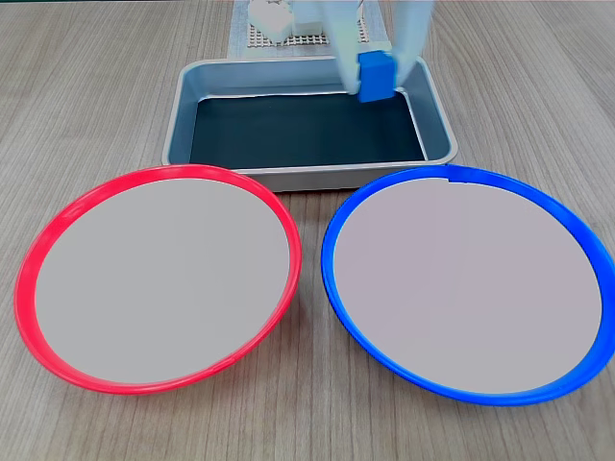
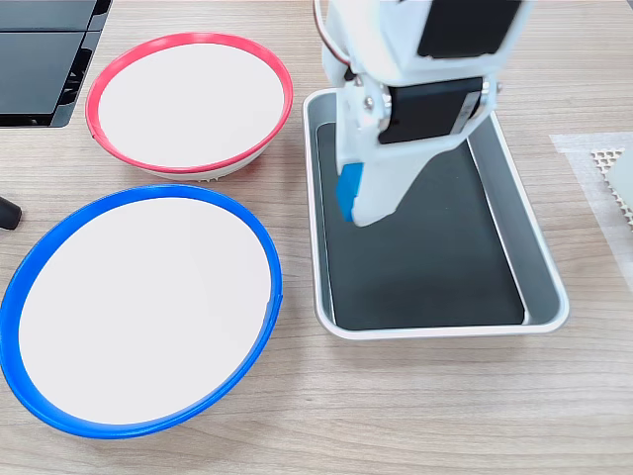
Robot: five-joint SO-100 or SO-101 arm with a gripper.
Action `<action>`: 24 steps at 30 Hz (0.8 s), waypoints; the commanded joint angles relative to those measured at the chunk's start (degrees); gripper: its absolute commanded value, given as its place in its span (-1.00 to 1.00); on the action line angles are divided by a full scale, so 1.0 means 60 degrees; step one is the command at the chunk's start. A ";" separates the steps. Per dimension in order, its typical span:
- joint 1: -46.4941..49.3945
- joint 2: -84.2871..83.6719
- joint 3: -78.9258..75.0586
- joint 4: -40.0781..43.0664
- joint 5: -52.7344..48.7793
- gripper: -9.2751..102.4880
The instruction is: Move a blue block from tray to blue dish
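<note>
Nearest you in a fixed view sit two round plates side by side on the wooden table [image 1: 115,77]: the red-rimmed plate [image 1: 29,288] fills the lower left of the frame and the blue dish [image 1: 332,269] the lower right, their rims near each other but apart. Both centres are bare pale grey. Behind them, at upper centre, you see the tray [image 1: 183,110], a grey metal pan with a dark bottom, its near wall just beside the far rims of both plates. At the tray's upper right corner the gripper [image 1: 377,79] comes down from the top edge, and its pale fingers [image 1: 344,58] pinch the blue block [image 1: 376,75] between them, one on each side. The block sits level with the tray's far wall (whether it clears the bottom you cannot tell from here). A white mesh mat [image 1: 288,40] lies behind the tray.

Now the other fixed view. Closest to you is the blue dish [image 2: 20,287] at lower left, with the red-rimmed plate [image 2: 94,94] above it at upper left. The tray [image 2: 549,297] stands to the right of both, long side running up the frame. Over its upper left part hangs the white and black gripper [image 2: 353,198], and the blue block [image 2: 346,193] shows as a blue sliver clamped at its tip, above the dark bottom. A black device [image 2: 40,59] occupies the upper left corner.
</note>
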 commanded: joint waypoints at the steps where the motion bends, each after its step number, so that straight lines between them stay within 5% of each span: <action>1: -0.0542 -0.0117 -0.1436 -0.1216 0.3955 -0.84; 6: -0.0718 -0.1626 -0.2373 -0.3662 0.6211 -0.84; 13: -0.0190 -0.3721 -0.2314 -0.6563 0.5698 -0.82; 24: 0.0205 -0.3926 -0.1743 -0.8013 0.5625 -0.28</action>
